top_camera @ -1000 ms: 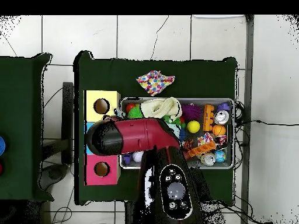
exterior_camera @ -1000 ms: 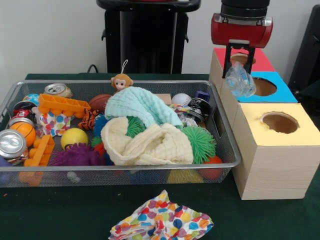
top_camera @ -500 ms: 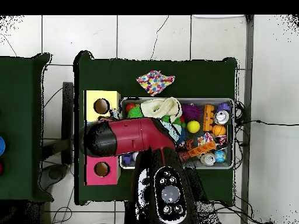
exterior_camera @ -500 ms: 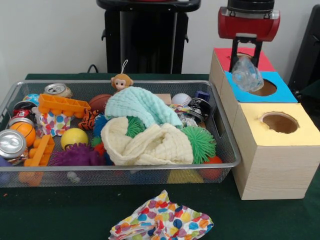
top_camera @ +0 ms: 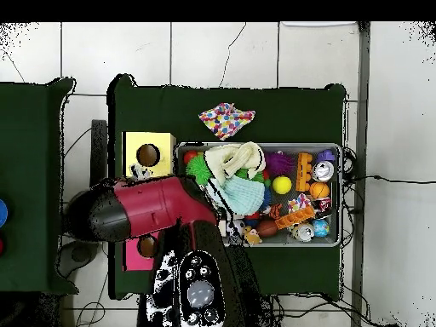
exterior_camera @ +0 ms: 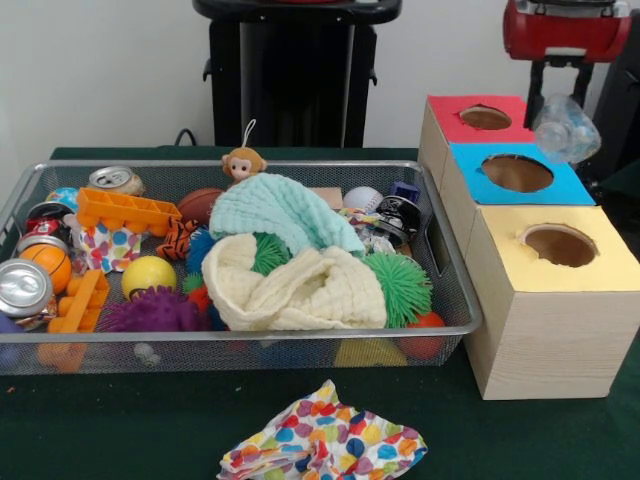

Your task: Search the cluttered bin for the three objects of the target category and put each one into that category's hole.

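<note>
Clear plastic bottle [exterior_camera: 566, 127] pinched in tool [exterior_camera: 560, 112], right of blue-topped box [exterior_camera: 520, 180].

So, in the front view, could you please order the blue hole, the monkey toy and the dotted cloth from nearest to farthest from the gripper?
From the gripper:
1. Blue hole, just below-left.
2. Monkey toy, at the bin's far rim.
3. Dotted cloth, on the table before the bin.
</note>
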`<state>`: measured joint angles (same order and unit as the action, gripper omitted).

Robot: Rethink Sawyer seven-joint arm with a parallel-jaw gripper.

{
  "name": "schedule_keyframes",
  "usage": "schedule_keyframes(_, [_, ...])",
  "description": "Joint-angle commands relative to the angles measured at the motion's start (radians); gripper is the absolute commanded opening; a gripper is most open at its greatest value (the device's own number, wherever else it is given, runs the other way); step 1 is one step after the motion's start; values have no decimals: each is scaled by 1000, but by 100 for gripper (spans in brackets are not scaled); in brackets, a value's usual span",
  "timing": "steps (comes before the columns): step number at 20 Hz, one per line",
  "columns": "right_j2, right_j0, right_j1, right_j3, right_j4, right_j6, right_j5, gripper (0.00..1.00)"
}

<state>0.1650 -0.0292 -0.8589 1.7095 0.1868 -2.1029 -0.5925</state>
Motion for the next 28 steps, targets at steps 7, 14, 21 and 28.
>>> schedule_keyframes(7, [3,-7,37,97,7,-54,-10,0])
schedule_keyframes(14, [1,-26,67,100,42,-40,50,0])
schedule_keyframes(21, [-13,-26,103,125,69,-57,148,0])
schedule_keyframes(28, [-52,2,147,127,89,-77,236,0])
